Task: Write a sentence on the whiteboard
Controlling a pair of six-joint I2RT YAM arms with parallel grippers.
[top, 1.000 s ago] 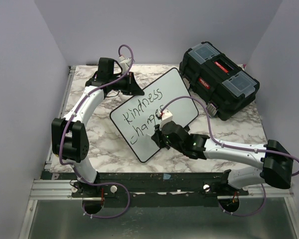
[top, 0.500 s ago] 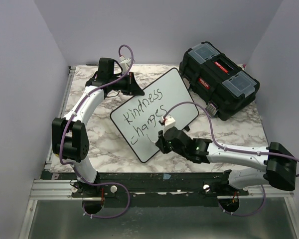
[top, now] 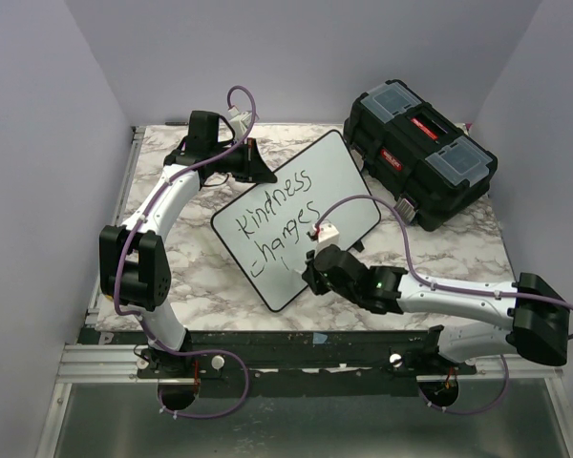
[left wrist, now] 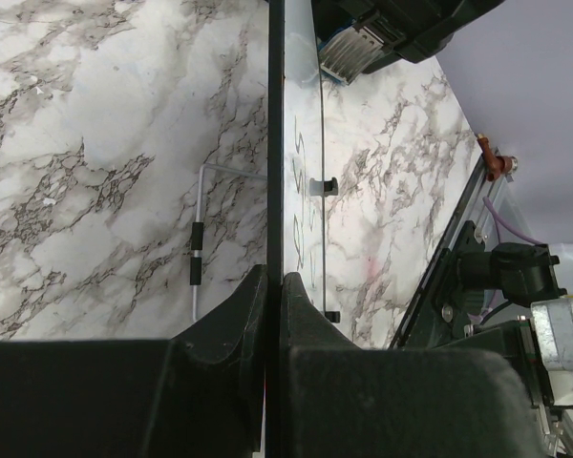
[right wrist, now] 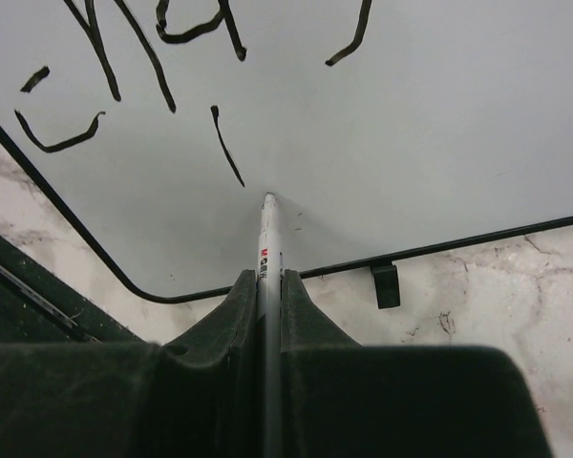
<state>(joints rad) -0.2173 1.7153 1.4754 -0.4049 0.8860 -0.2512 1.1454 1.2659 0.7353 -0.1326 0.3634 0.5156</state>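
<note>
You have the whiteboard standing tilted on the marble table, turned diagonal to its edges, between the two arms and just left of the black toolbox; one far corner of it comes close to the toolbox, and whether they touch is not clear from above; the sentence on it reads "kindness" over "changes" in two slanted lines of thin black marker, with a single short stroke under them near the board's lower corner

Your left gripper is at the board's far left edge; in its wrist view the jaws are drawn in almost together and pinch the thin black frame between them, the board seen edge-on and running away toward the toolbox

Your right gripper hangs over the near part of the board; its jaws are nearly closed, clamped on a slim white marker that stands out straight between the fingers; the marker's tip meets the white surface just below the lower end of the short stroke; beyond it you see the rounded near corner of the frame and one small black foot resting on the marble
</note>
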